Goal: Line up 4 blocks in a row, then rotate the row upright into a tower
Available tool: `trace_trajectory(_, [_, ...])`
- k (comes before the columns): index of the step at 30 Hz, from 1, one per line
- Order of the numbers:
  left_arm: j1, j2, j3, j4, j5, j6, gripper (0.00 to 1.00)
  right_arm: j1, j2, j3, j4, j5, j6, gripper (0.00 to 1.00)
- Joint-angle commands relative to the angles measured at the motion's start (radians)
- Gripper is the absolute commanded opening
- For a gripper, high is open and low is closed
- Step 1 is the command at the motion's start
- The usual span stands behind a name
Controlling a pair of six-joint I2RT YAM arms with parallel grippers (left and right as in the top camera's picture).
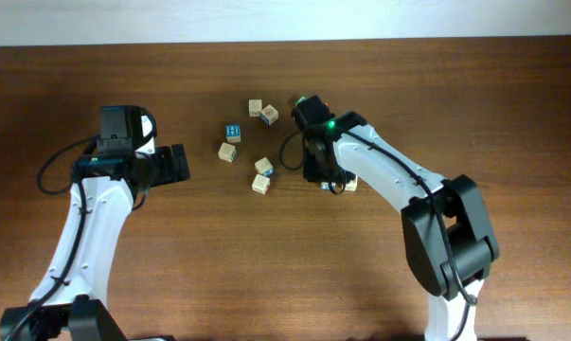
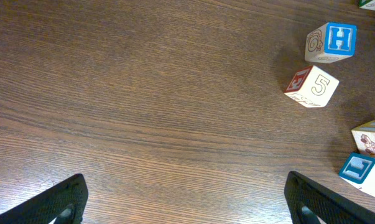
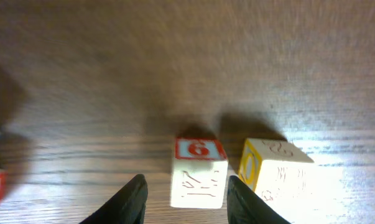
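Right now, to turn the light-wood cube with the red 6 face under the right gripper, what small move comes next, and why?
Probably close the right gripper gently on the red-6 light-wood cube. Its open fingers straddle it, with a gap on one side. A yellow-faced wooden cube sits just beyond the other finger, so avoid sliding sideways.

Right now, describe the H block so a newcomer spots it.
In the middle of the table lies a scatter of blocks. On its left edge, the H block has a blue top with a white H; the 5 block beside it is pale.
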Motion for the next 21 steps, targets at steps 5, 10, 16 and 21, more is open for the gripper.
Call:
trace_trajectory(5, [0.001,0.005,0.018,0.003,0.004,-0.01,0.99,0.08,0.016,0.077,0.181,-0.239,0.006,0.46])
trace_trajectory(10, [0.01,0.005,0.018,0.014,-0.05,-0.037,0.99,0.177,0.112,0.077,0.235,-0.232,0.146,0.53])
trace_trajectory(16, [0.01,0.005,0.018,0.013,-0.053,-0.039,0.99,0.179,0.123,0.077,0.203,-0.191,0.142,0.32])
trace_trajectory(21, [0.01,0.005,0.018,0.011,-0.053,-0.039,0.99,0.15,0.122,0.083,0.106,-0.071,0.073,0.26])
